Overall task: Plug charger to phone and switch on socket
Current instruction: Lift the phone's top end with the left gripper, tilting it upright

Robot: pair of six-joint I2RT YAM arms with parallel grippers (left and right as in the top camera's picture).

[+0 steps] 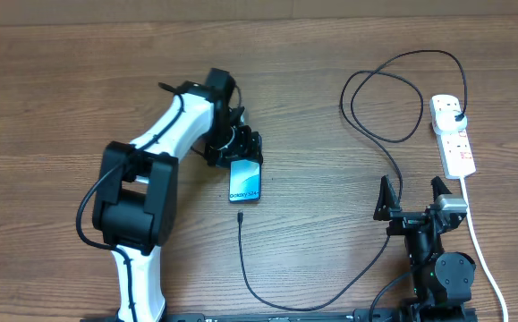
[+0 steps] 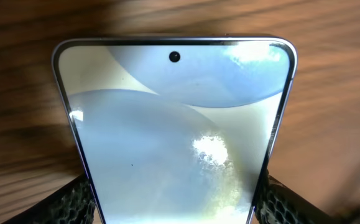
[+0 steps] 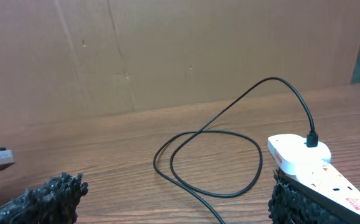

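While knobbly black pads (image 2: pixel 68 208) pinch its edges, glossy phone (image 2: pixel 173 155) — rounded corners.

Left arm (image 1: pixel 165 134): reaching forward, elbow bent.
Left gripper (image 1: pixel 243 152): fingers clamped on the phone (image 1: pixel 246 182).
Right gripper (image 1: pixel 412 195): jaws wide apart, nothing held.

The smartphone (image 1: pixel 245 180), its screen lit blue-teal, is being seen held up at a tilt near the table's middle. The black charger cable (image 1: pixel 242 255) is being left looped toward the far right corner. Its plug (image 1: pixel 456 114) is seated in the white power strip (image 1: pixel 453 143) by the right edge, and its connector tip (image 1: pixel 240 216) lies just short of the smartphone.
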